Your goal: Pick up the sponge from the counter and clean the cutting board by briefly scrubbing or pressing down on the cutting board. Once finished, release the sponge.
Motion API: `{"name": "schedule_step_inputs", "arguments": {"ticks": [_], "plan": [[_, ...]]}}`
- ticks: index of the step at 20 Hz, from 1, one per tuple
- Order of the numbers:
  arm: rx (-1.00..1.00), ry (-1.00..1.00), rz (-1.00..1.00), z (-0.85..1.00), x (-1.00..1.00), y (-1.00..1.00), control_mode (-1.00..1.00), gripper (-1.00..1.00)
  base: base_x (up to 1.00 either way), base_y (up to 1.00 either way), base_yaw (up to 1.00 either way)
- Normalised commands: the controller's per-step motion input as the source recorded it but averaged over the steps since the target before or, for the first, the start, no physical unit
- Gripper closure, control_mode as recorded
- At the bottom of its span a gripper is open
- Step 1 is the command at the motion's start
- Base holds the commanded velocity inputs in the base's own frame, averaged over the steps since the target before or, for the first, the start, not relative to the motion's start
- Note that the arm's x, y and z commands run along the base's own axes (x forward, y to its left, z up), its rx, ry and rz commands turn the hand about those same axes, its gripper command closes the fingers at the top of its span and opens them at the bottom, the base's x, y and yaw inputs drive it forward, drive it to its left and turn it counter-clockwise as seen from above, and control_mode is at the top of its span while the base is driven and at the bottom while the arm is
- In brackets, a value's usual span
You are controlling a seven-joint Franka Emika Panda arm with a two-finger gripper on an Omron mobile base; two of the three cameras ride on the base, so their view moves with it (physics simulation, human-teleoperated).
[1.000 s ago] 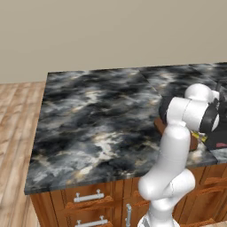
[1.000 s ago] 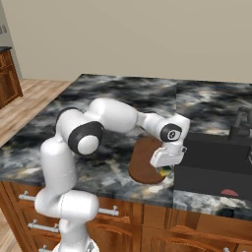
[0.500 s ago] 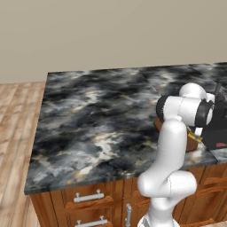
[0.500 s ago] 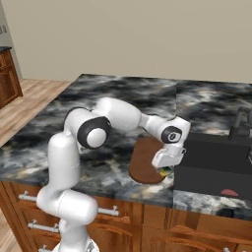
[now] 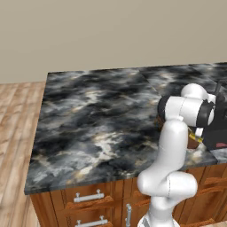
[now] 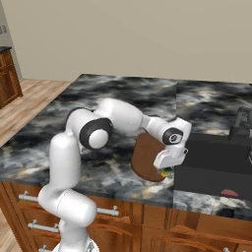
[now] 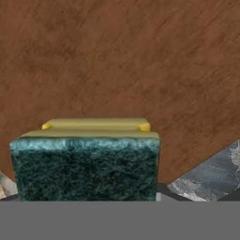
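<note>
My gripper (image 6: 166,166) is shut on the sponge (image 7: 85,159), a small block with a dark green face over a yellow layer. It fills the lower part of the hand view and hides the fingertips. Behind it spreads the reddish-brown cutting board (image 7: 117,56). In the right base view the hand points down at the right end of the cutting board (image 6: 145,157), with a bit of yellow and green sponge (image 6: 167,173) under it. I cannot tell whether the sponge touches the wood. From the left, the gripper (image 5: 197,135) is mostly hidden by the forearm.
The board lies on the dark marbled counter (image 6: 98,98) near its front edge. A black sink basin (image 6: 216,162) is sunk just right of the hand, with a faucet (image 6: 240,123) behind it. Wooden drawers with silver handles (image 5: 88,197) sit below.
The jaws have closed slightly tighter on the sponge. The elbow and upper arm have swung over, while the hand stays at the board's right end.
</note>
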Motion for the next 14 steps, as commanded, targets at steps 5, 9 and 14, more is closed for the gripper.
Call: {"name": "schedule_step_inputs", "arguments": {"ticks": [5,9,14], "plan": [[-0.12,-0.28,-0.02,-0.17,-0.06,0.30,-1.00,1.00,0.00,0.00,0.00],[-0.06,-0.22,0.00,0.00,-0.28,0.25,-1.00,1.00,0.00,0.00,0.00],[-0.04,0.00,0.00,-0.07,0.03,0.34,-1.00,1.00,0.00,0.00,0.00]]}}
